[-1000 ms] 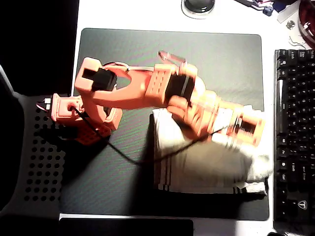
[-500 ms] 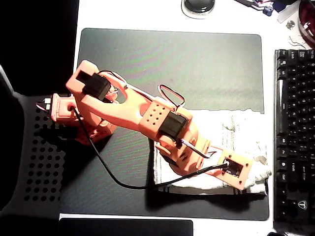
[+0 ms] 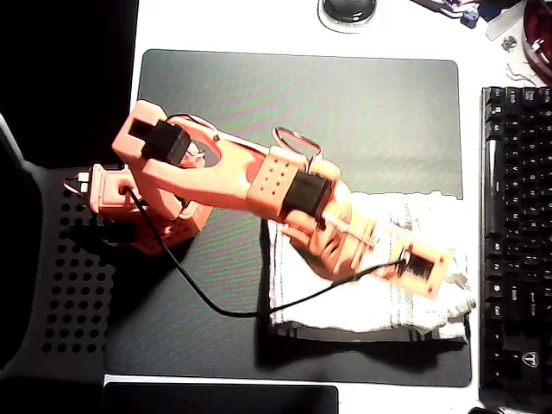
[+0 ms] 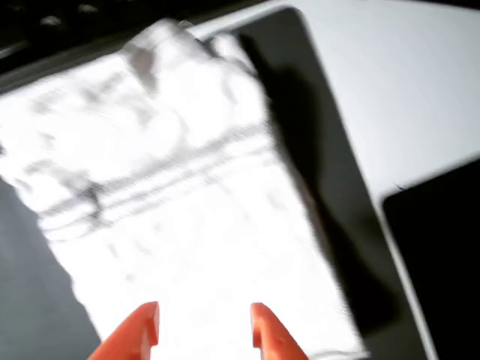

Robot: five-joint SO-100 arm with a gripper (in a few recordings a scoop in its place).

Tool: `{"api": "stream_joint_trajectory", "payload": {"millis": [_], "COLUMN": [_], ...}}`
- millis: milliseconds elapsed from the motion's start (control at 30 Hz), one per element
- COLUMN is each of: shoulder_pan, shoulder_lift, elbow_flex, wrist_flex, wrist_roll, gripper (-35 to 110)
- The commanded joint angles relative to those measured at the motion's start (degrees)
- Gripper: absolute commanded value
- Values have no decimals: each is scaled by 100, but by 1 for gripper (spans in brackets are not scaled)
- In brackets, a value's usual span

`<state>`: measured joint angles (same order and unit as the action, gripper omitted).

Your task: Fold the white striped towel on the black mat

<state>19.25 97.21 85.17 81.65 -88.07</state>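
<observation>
**Towel lying on the mat, jaws apart above it**

In the overhead view we saw the white striped towel lying at about 4 o'clock on the black mat, near the keyboard at 3 o'clock. The orange arm reached over the towel. In the wrist view the jaws stood apart, holding nothing, over the towel. The counter was white.
</observation>
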Motion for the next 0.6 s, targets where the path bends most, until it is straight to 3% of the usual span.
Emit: {"api": "stream_joint_trajectory", "payload": {"millis": [0,567], "shoulder_pan": [-255,-1362], "shoulder_lift": [35,-1213], "elbow_flex": [-53,404], "wrist_flex": [-185,-888], "wrist_roll": [202,879], "gripper": [17,21]}}
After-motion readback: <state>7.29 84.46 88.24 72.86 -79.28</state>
